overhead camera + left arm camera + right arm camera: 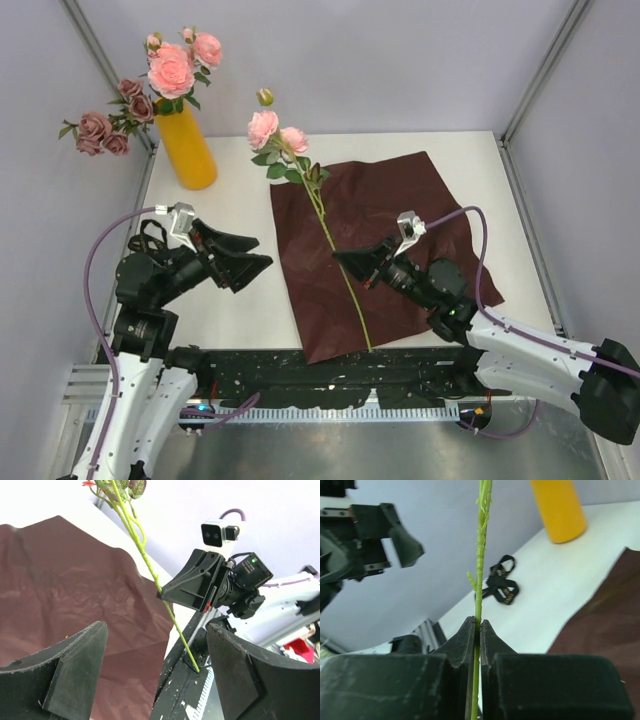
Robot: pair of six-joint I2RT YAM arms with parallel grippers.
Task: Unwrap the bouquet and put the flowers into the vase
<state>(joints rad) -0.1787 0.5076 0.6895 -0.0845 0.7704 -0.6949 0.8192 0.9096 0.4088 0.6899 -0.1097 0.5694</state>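
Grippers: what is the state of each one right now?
Left gripper: open, holding nothing.
Right gripper: shut on the rose stem.

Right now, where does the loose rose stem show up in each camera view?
Top external: stem runs diagonally down the centre, over the dark red paper.
Left wrist: stem slants down the middle, at the paper's right edge.
Right wrist: stem vertical at centre, pinched by right gripper.
Shared landmark: the paper.

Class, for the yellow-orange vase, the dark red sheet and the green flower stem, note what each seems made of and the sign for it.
Vase: likely ceramic or plastic, matte; smooth, no hard glare.
Sheet: paper, matte; fine creases and wrinkles.
Flower stem: probably artificial plastic; uniform bright green, moulded-looking ridges.
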